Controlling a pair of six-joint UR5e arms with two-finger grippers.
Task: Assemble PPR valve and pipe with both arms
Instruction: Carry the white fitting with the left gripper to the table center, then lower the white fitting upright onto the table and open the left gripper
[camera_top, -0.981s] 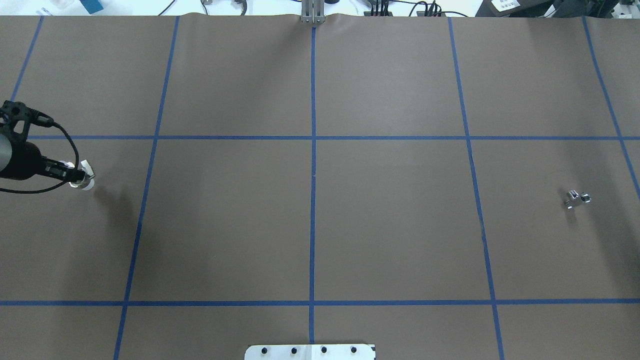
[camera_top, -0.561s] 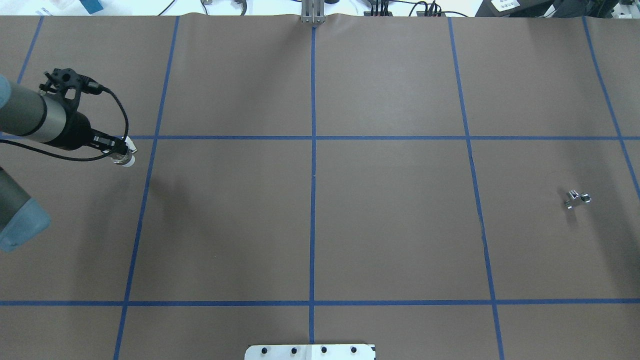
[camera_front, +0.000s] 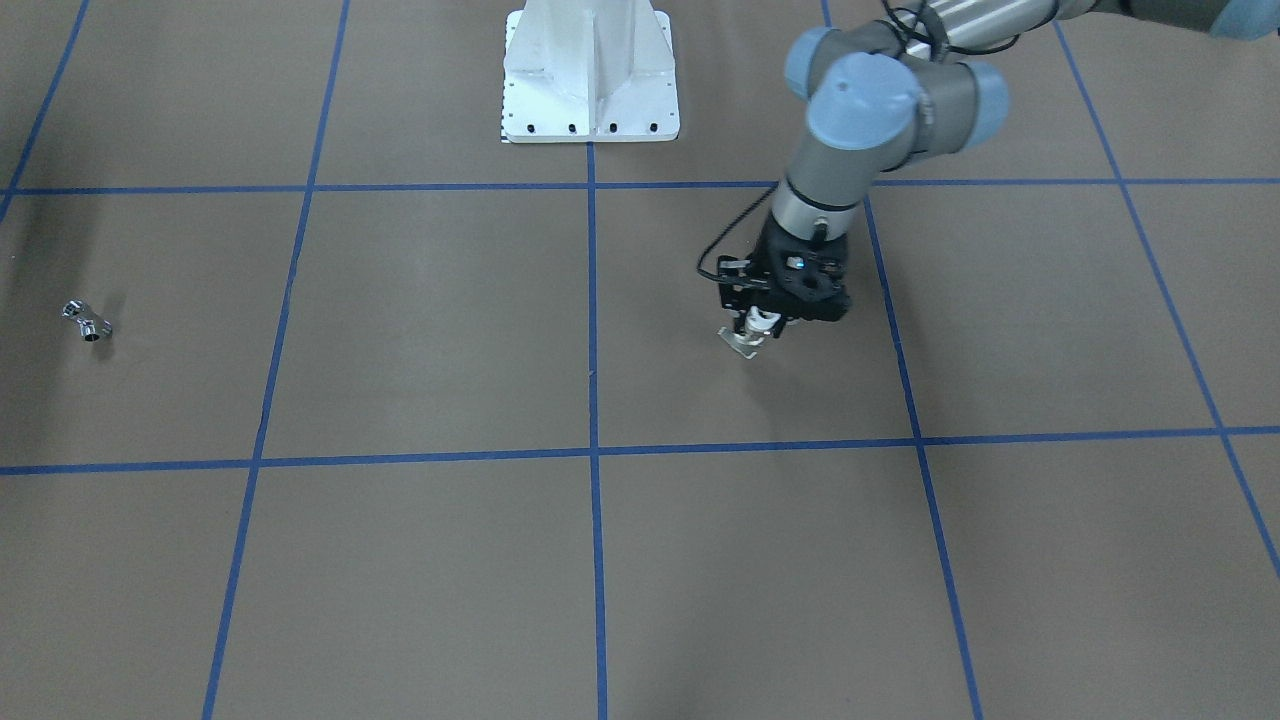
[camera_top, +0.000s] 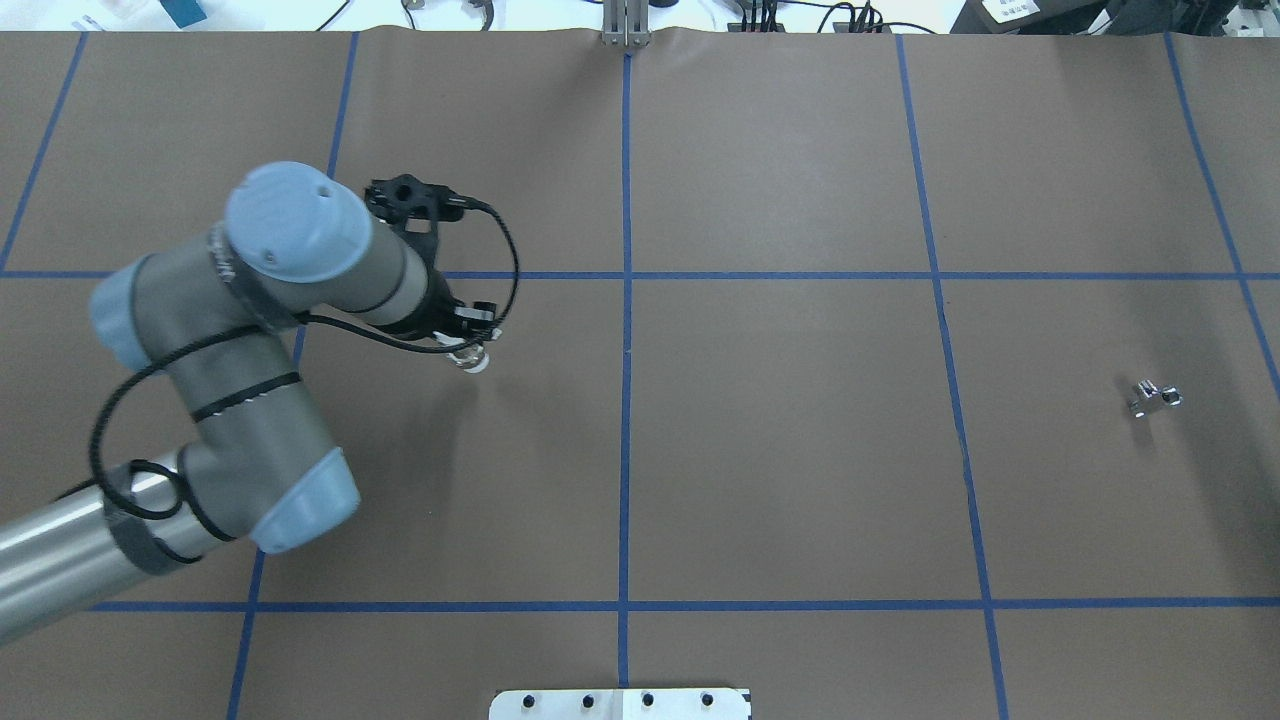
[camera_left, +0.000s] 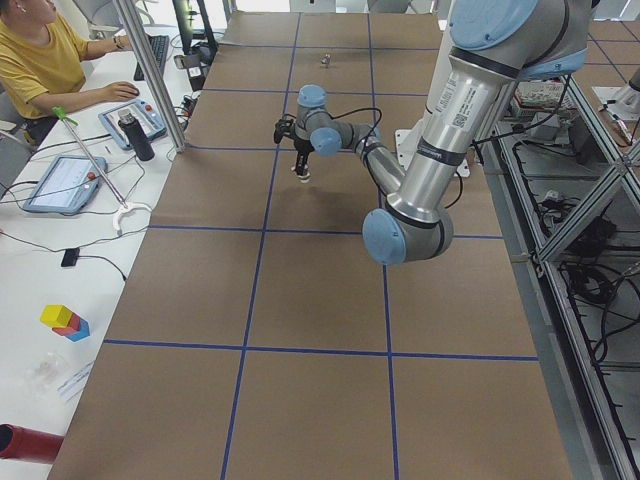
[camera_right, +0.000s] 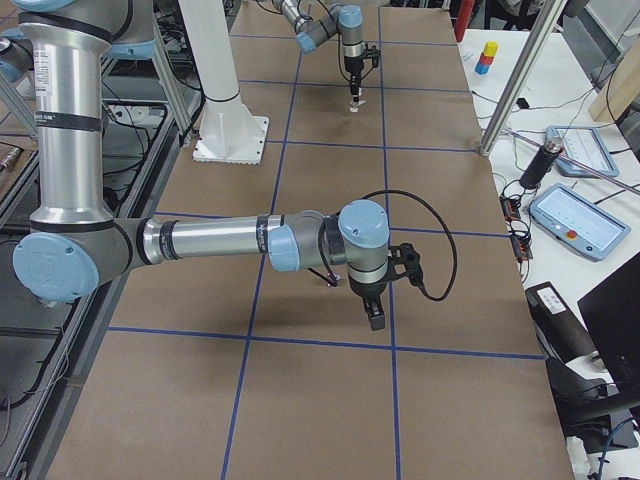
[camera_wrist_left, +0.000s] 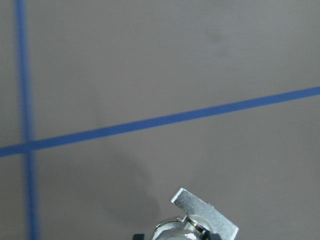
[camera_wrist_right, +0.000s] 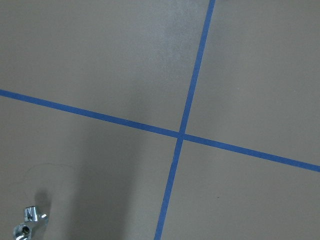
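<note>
My left gripper is shut on the PPR valve and holds it just above the brown table, left of the centre line. The front view shows the valve hanging under the left gripper. The left wrist view shows its grey lever tab at the bottom edge. The chrome pipe lies alone at the far right; it also shows in the front view and the right wrist view. My right gripper shows only in the exterior right view, well above the table; I cannot tell whether it is open.
The white pedestal base stands at the robot's side of the table. Blue tape lines divide the brown surface into squares. An operator's desk with tablets runs along the far edge.
My left arm has swung from the far left edge towards the table's centre, carrying the valve with it. The pipe has not moved.
</note>
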